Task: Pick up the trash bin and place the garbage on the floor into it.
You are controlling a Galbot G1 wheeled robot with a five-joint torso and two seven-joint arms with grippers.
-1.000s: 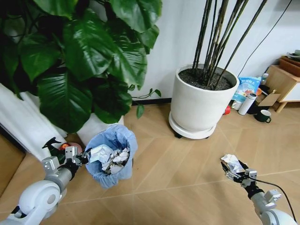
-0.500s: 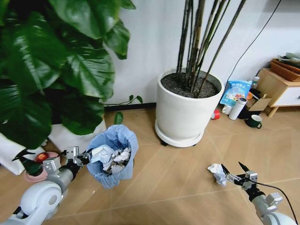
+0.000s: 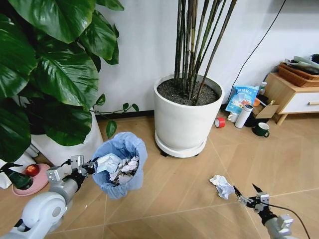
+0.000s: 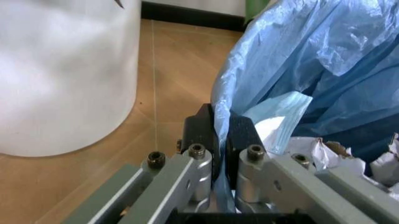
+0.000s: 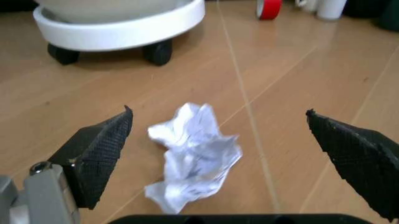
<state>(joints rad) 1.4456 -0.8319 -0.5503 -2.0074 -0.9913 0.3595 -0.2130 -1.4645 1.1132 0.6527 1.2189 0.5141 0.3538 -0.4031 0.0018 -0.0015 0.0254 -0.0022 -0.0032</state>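
A crumpled paper wad (image 3: 221,186) lies on the floor (image 3: 179,199) just ahead of the right gripper (image 3: 246,194), whose jaws gape wide. The left gripper (image 3: 85,168) pinches the trash bin (image 3: 119,164) rim, farther away.

Left gripper (image 3: 88,167) low at left, fingers clamped together, right gripper (image 3: 247,193) low at right, fingers spread wide

— What sort of place is this?
— A home living room, by the looks: light brown herringbone wooden floor (image 3: 279,154), plain white wall (image 3: 144,55).
— Anything else?
— Two big houseplants, one in a large white round pot (image 3: 185,122) on a wheeled saucer, and a low wooden side table (image 3: 285,94) with a dark green mug (image 3: 259,130) beside it.
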